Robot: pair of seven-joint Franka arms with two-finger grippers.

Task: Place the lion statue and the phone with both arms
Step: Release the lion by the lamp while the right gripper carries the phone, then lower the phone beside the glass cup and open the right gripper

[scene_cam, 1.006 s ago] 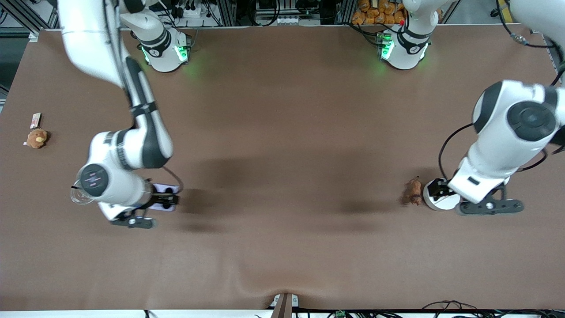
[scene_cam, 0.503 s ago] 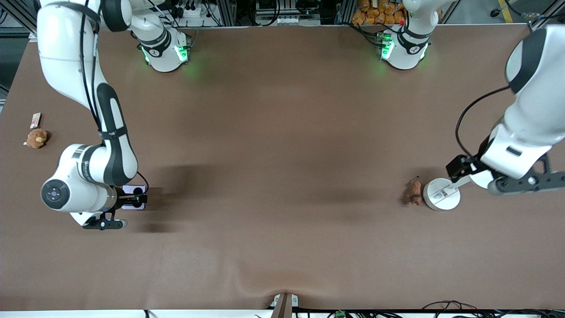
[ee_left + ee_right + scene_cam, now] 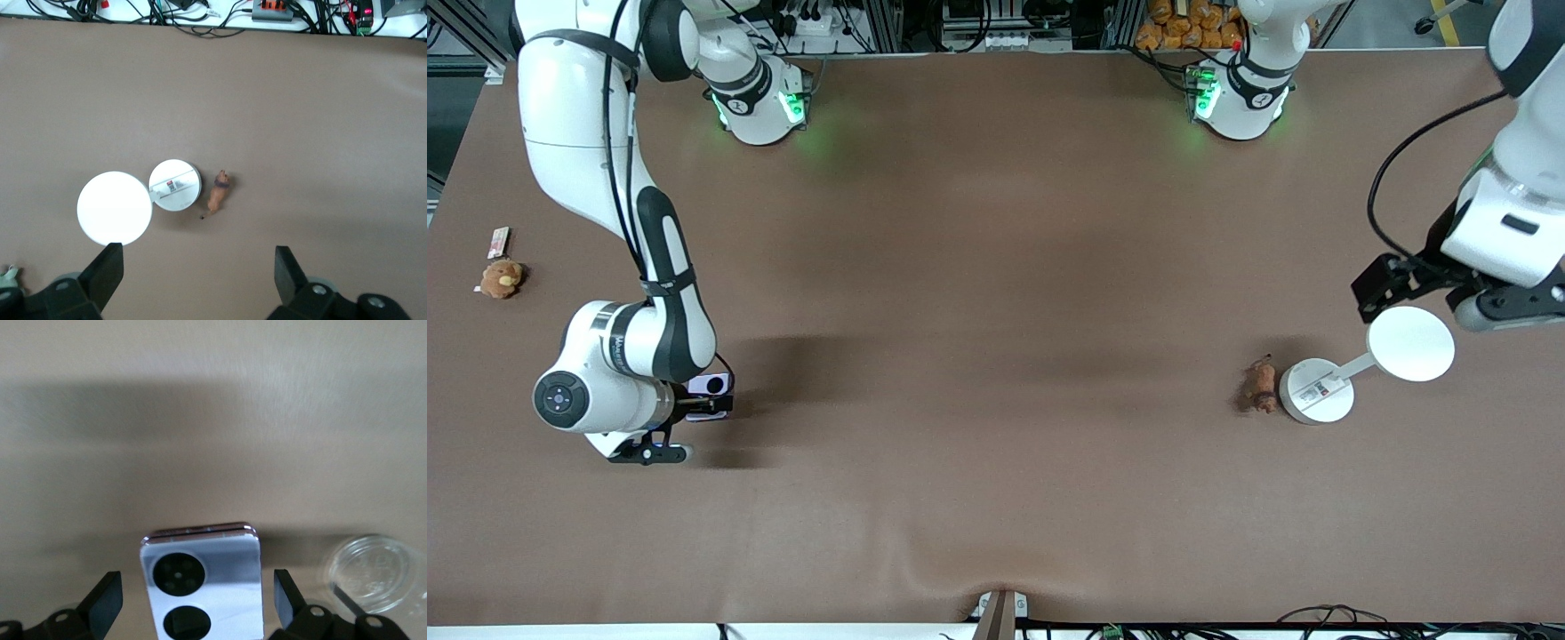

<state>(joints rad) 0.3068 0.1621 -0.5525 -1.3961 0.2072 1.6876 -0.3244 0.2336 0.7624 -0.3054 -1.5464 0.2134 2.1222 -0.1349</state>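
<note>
The phone (image 3: 713,388) lies flat on the brown table toward the right arm's end, camera circles up. In the right wrist view the phone (image 3: 203,583) sits between the open fingers (image 3: 105,603) with a gap on each side. My right gripper (image 3: 704,404) is low over it. The lion statue (image 3: 1260,387) lies toward the left arm's end, against the lamp stand's base; it also shows in the left wrist view (image 3: 218,191). My left gripper (image 3: 1380,289) is open and empty, high above the table and off to the side of the statue; its fingers (image 3: 107,268) frame bare table.
A white lamp stand with round base (image 3: 1316,391) and disc head (image 3: 1411,344) stands beside the lion. A clear glass jar (image 3: 368,573) sits close to the phone. A brown plush toy (image 3: 501,278) and a small card (image 3: 499,240) lie at the right arm's end.
The right gripper and the phone shifted toward the right arm's end of the table. The left arm lifted up and away from the lamp stand, uncovering its disc head. The lion stayed put.
</note>
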